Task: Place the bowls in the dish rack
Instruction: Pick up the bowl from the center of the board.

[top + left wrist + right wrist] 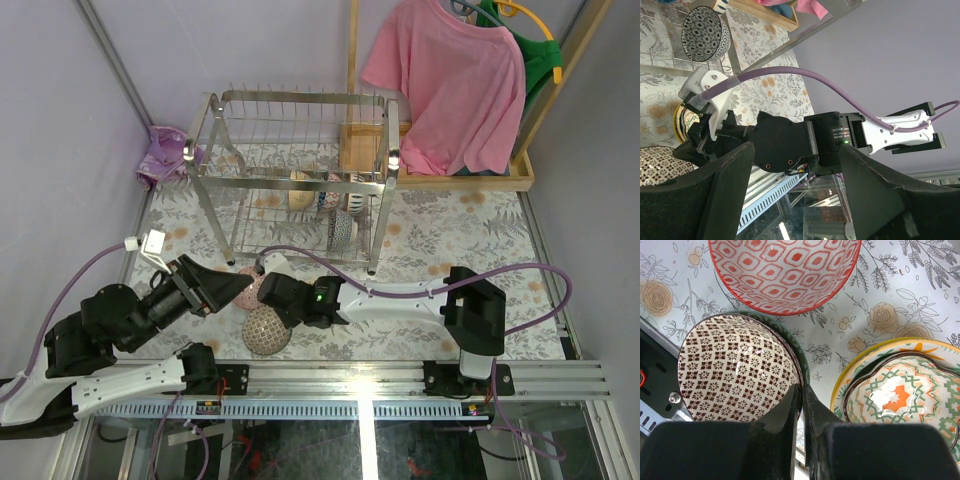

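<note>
Fingers of the right gripper, glossy black and tapering, are pinched together on the thin rim of a glazed bowl, one finger inside it and one outside. The bowl's cream interior is printed with small brown squares, and a dark green edge curves round its rim. Just beyond it lies a rounded bowl with a red rim and orange-red diamonds. To the other side sits a yellow-rimmed bowl, shiny, with green zigzags and an orange star in its hollow. All three rest on a floral tablecloth of grey sprigs and tan roses.

The left gripper hangs close beside the right one, its broad matte-black jaws spread wide with nothing between them. A purple cable loops over the right arm.

Farther back on the table stands the dish rack, made of bright steel wire with tubular chrome posts and rows of upright prongs. Several patterned bowls stand on edge in its lower tier, one of them a black-and-white bowl. Behind the rack, a pink shirt hangs on a wooden frame.
</note>
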